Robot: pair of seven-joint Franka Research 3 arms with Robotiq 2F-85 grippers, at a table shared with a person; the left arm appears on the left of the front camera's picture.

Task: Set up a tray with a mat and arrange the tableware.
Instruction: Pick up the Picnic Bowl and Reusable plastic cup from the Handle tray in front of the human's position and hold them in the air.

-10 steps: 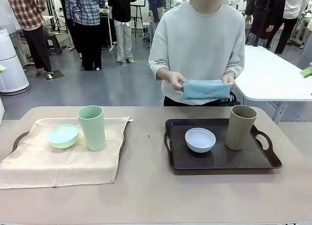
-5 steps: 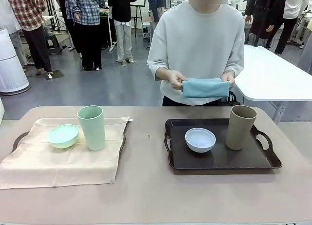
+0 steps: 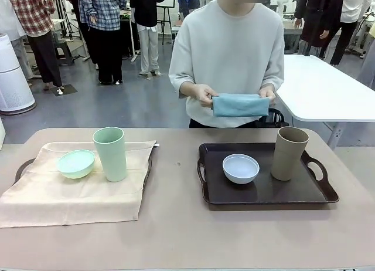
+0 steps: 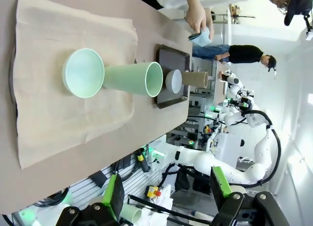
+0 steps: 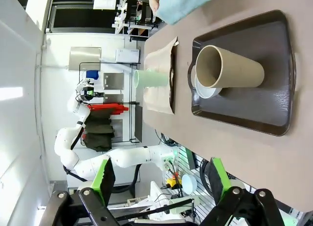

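You have one setting done, in my judgement: the pale green bowl [image 3: 76,163] and pale green cup [image 3: 110,153] stand on the beige mat [image 3: 70,195]. The dark tray [image 3: 263,192] has no mat under the white bowl [image 3: 241,168] and tan cup [image 3: 289,153]. The person holds a folded blue cloth [image 3: 240,105]. The tableware looks matte and clean. Your left gripper [image 4: 167,187] and right gripper [image 5: 161,177] hang clear, fingers spread and empty.

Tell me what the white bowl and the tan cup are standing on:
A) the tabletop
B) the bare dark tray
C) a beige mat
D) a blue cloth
B: the white bowl and tan cup stand directly on the dark tray, while the person holds the blue cloth folded above the table's far edge.
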